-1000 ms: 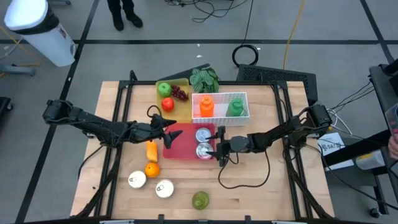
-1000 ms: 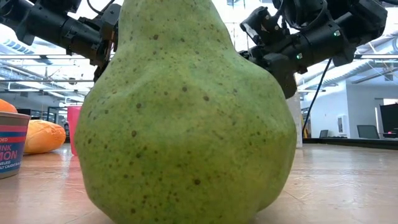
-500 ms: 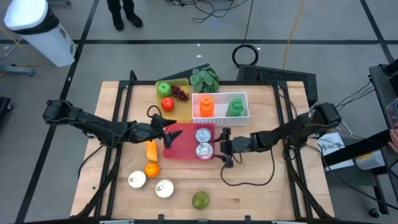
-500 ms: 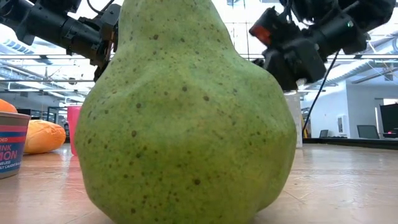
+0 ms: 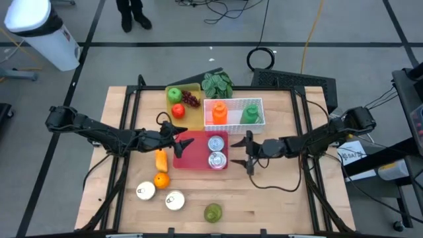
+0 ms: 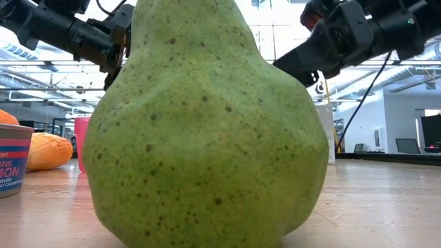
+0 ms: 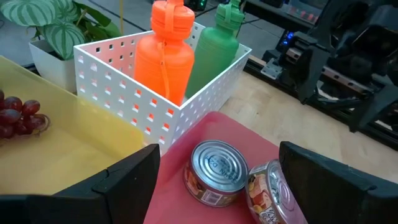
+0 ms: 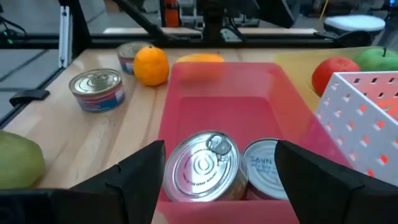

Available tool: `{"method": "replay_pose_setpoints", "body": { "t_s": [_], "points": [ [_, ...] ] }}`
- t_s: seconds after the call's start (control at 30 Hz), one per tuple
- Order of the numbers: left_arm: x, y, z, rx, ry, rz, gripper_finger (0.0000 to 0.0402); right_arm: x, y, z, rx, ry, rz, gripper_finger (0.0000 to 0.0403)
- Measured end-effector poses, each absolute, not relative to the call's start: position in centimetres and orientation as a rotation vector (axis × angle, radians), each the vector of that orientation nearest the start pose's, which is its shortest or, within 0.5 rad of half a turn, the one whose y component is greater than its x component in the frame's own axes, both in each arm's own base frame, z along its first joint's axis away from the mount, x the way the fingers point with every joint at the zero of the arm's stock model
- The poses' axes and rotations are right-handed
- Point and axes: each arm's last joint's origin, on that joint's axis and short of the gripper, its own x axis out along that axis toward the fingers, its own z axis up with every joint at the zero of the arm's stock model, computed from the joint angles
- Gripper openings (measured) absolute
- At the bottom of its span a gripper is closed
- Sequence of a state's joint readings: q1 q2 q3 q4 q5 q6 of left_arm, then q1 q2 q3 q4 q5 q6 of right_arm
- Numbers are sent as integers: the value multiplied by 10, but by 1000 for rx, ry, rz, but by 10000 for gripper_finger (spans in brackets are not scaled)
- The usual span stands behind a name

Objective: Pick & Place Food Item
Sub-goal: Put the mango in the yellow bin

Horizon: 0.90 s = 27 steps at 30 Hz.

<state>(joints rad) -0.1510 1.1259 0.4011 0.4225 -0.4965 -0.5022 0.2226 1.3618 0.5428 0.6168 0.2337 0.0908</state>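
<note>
Two tin cans are on the red tray: an upright one toward the far side, a tilted one toward the near side. The right wrist view shows them side by side. My right gripper hovers open just right of the tray, pointing at the cans and touching nothing. My left gripper hangs open over the tray's left edge, also touching nothing. A green pear sits near the table's near edge and fills the low view.
Left of the tray lie an orange-yellow food item and an orange, with two more cans nearer. Behind the tray are a white basket with an orange and a green bottle, a yellow tray of fruit, and a plant.
My right gripper has drawn back toward the table's right edge, from close beside the nearer can to a spot clear of the red tray. Both cans have stayed in place on the tray. The left arm has kept still.
</note>
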Motion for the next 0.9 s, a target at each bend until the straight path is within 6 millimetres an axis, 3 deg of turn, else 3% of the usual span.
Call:
{"method": "replay_pose_setpoints", "body": {
  "t_s": [0.9],
  "points": [
    [218, -19, 197, -397, 195, 406, 340, 259, 52, 198, 31, 157, -17, 283]
  ]
}}
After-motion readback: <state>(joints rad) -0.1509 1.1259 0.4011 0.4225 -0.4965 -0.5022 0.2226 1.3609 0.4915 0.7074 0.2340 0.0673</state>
